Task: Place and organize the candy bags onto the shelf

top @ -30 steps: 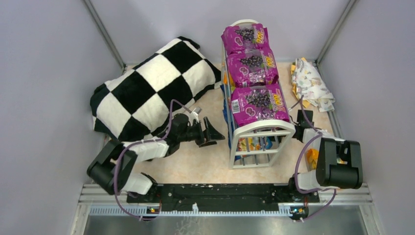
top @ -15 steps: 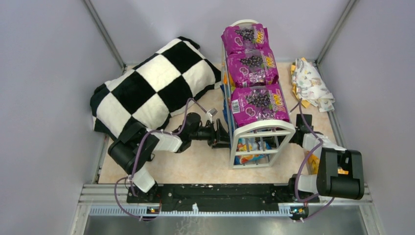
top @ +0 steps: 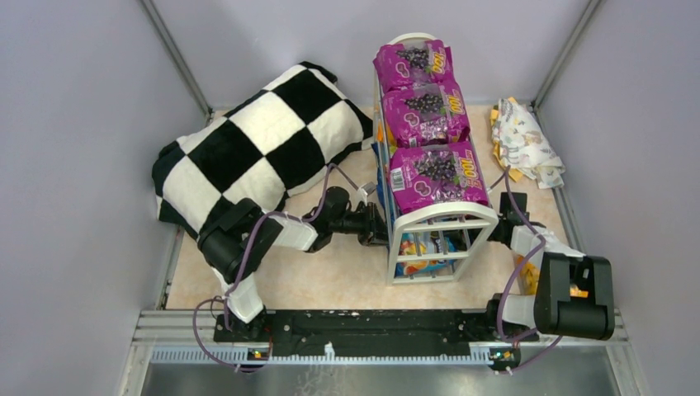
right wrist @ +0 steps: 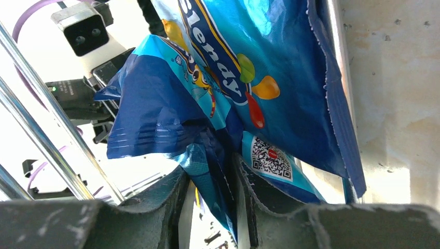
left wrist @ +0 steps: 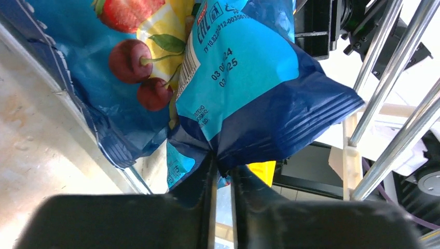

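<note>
I am pinching the dark sealed edge of a blue candy bag [left wrist: 249, 78] in my left claw [left wrist: 220, 175], reaching into the lower tier of the shelf [top: 437, 216] standing on the table [top: 330, 276]. My right claw [right wrist: 210, 179] is straddling the same bag's opposite edge from the other side; whether it is gripping, I cannot tell. Three purple candy bags [top: 429, 115] are lying in a row along the top tier.
</note>
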### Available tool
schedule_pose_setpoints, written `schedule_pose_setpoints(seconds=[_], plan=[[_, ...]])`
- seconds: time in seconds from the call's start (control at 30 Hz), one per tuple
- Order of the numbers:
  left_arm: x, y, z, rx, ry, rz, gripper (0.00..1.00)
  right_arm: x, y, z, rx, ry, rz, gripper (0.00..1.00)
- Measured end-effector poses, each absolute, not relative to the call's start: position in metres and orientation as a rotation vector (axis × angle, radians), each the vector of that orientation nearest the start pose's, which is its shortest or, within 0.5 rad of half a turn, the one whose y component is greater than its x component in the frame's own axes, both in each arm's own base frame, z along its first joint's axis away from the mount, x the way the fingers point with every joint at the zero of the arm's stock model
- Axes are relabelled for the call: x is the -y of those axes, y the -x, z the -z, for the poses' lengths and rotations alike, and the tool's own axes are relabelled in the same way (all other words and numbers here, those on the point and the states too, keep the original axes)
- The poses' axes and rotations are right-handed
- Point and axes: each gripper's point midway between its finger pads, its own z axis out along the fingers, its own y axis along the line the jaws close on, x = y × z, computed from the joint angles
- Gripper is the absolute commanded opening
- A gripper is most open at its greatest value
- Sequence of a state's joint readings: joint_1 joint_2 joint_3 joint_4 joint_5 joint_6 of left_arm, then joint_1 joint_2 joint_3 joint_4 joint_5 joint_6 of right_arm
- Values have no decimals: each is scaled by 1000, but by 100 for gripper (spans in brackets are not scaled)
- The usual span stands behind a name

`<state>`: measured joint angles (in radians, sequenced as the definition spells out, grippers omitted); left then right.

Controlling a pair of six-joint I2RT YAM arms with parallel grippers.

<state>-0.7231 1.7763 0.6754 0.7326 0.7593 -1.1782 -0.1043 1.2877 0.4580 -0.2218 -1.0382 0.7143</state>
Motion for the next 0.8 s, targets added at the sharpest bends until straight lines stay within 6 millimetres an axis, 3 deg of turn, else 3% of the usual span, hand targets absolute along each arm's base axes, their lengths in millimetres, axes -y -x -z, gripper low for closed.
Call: schedule_pose_setpoints(seconds=[0.1, 0.3, 0.5, 0.63, 0.8], plan=[[375, -199, -107, -2401, -109, 1842, 1, -142, -213, -90, -2477, -643, -1538, 18], [374, -199, -126, -2389, -107, 1835, 0, -135, -217, -96, -2518, -601, -1419, 17], [366, -192, -145, -2377, -103, 1827, 0, -135, -206, -105, -2526, -576, -1379, 15], [361, -188, -137, -2404, -60, 1802, 0, -136, -199, -107, -2523, -557, -1373, 15], [359, -185, -110, -2466, 32, 1813, 0, -135, -189, -85, -2571, -607, -1349, 15]])
